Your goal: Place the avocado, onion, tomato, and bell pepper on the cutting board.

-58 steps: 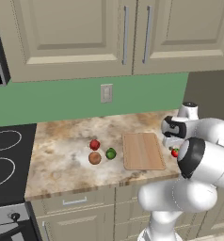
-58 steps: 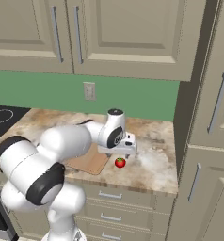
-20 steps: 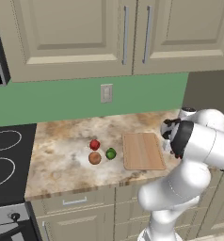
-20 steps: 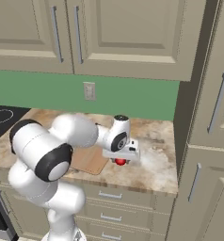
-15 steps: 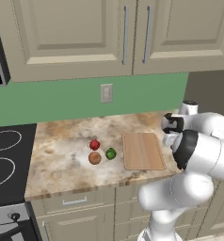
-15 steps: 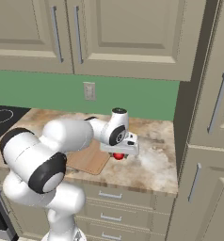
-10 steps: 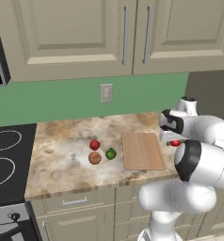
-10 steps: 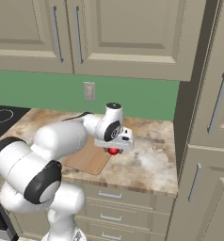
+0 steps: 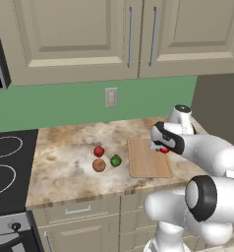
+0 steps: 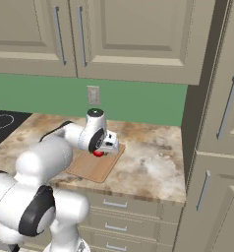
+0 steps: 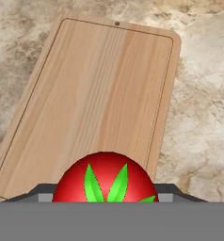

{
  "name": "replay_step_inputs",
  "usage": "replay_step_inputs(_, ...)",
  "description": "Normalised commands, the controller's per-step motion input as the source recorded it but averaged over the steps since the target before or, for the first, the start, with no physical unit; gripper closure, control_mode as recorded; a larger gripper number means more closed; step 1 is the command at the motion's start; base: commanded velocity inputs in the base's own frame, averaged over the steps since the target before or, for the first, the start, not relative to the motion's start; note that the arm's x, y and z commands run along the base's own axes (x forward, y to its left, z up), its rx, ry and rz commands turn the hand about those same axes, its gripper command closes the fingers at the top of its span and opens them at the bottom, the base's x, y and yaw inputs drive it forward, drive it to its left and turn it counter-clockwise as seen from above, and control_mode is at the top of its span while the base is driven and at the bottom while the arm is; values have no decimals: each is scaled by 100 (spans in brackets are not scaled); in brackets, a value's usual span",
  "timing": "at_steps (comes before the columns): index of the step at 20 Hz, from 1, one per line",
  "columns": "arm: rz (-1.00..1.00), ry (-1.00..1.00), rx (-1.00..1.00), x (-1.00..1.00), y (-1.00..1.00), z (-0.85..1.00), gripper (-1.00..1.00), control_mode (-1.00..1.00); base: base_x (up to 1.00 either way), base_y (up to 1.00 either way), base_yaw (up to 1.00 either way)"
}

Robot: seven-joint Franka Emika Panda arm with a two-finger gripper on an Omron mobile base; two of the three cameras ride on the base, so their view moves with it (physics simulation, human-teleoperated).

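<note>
My gripper is shut on the bright-red tomato with green leaves, holding it just above the right edge of the light-wood cutting board. From the hand, the tomato sits low in the picture over the bare board. From the right, the tomato hangs under the gripper above the board. Left of the board on the counter lie the deep-red bell pepper, the brown onion and the green avocado.
A black stove top borders the counter on the left. Upper cabinets hang above, and a tall cabinet closes the right end. Marbled counter stretches right of the board.
The gripper has lifted the tomato off the counter right of the board and carried it left over the board's right edge. The other three items have not moved.
</note>
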Motion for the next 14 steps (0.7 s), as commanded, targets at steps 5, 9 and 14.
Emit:
replay_step_inputs(5,0,-5,0,0,54,0,100,-100,0,0,0)
replay_step_inputs(9,0,0,0,16,22,0,100,-100,0,0,0)
replay_step_inputs(14,0,9,0,47,16,0,100,-100,0,0,0)
